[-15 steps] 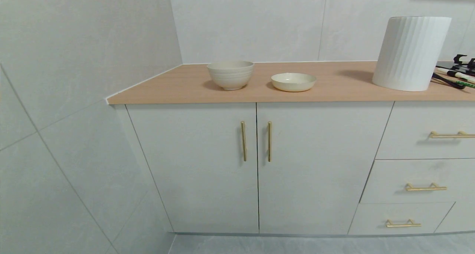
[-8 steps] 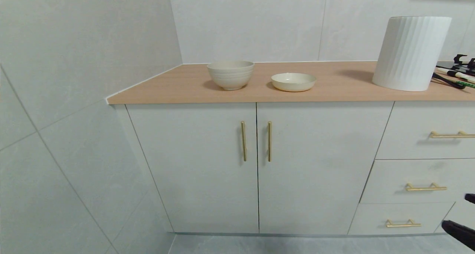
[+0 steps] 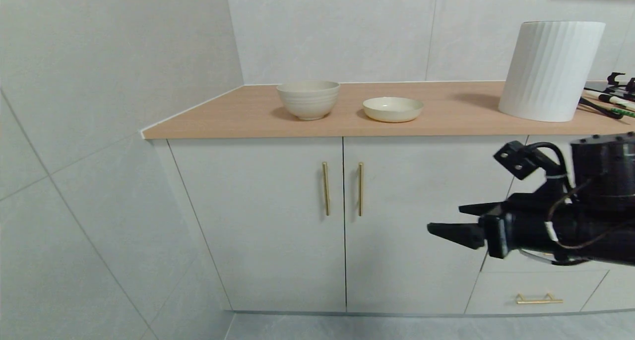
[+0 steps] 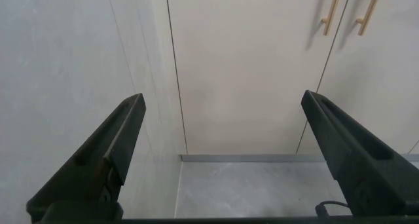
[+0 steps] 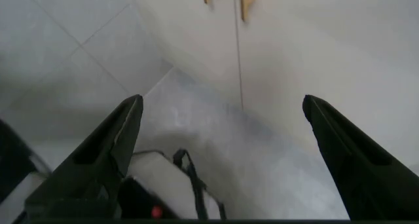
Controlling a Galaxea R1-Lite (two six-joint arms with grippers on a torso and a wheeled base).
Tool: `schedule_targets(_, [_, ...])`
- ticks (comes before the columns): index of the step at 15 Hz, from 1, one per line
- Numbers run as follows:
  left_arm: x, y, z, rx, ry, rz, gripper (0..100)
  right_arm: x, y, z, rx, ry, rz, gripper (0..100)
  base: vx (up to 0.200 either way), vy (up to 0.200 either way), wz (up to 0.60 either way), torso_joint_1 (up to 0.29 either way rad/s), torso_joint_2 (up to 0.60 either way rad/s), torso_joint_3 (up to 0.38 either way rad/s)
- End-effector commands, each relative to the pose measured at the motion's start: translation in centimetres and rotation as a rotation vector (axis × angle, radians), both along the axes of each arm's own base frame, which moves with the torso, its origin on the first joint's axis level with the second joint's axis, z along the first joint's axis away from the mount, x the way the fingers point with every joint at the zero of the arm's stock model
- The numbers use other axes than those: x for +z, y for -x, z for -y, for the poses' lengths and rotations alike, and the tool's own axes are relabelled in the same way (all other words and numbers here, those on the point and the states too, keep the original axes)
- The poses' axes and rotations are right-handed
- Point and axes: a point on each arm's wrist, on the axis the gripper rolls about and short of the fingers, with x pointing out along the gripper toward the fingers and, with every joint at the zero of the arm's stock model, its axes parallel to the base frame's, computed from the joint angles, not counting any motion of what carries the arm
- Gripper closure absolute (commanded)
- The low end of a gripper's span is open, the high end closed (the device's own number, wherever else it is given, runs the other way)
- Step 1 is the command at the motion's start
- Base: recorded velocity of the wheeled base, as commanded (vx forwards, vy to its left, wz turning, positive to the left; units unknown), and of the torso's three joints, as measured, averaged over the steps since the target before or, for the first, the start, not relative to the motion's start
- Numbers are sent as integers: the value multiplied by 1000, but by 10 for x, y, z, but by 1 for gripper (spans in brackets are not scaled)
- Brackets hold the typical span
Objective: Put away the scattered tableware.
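A beige ribbed bowl [image 3: 308, 99] and a shallow cream plate [image 3: 393, 108] stand side by side on the wooden counter [image 3: 238, 116], above two closed cabinet doors [image 3: 278, 221] with gold handles [image 3: 325, 188]. My right gripper [image 3: 454, 220] hangs open in front of the drawers and the right door's right part, below counter height, its tips pointing left. In its own wrist view the right gripper [image 5: 222, 162] holds nothing, with the door handles [image 5: 245, 1] and floor beyond. My left gripper [image 4: 222, 158] is open and low, facing the left door's bottom corner.
A tall white ribbed container [image 3: 550, 69] stands on the counter's right part, with dark tools [image 3: 610, 102] beside it. Drawers with gold handles [image 3: 538, 299] sit right of the doors. Tiled walls [image 3: 99, 131] close in the left side.
My right arm has moved in from the lower right edge of the head view to mid-height in front of the drawers. The bowl and plate have not moved.
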Motion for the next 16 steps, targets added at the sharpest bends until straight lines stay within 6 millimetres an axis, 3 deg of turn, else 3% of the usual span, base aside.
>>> schedule_targets(1, [0,0,0,0,0,0,0,-21,-47,-44,30,-19,-73,0,0,0,0,0,0,0])
schedule_targets(5, [0,0,0,0,0,0,0,-28,-87,-80,30,-86,-105,0,0,0,0,0,0,0])
schedule_targets(12, [0,0,0,0,0,0,0,-68,-125,-118,-25,-229,-93,0,0,0,0,0,0,0])
schedule_targets(16, [0,0,0,0,0,0,0,-76,-141,-128,-66,-282,-51,0,0,0,0,0,0,0])
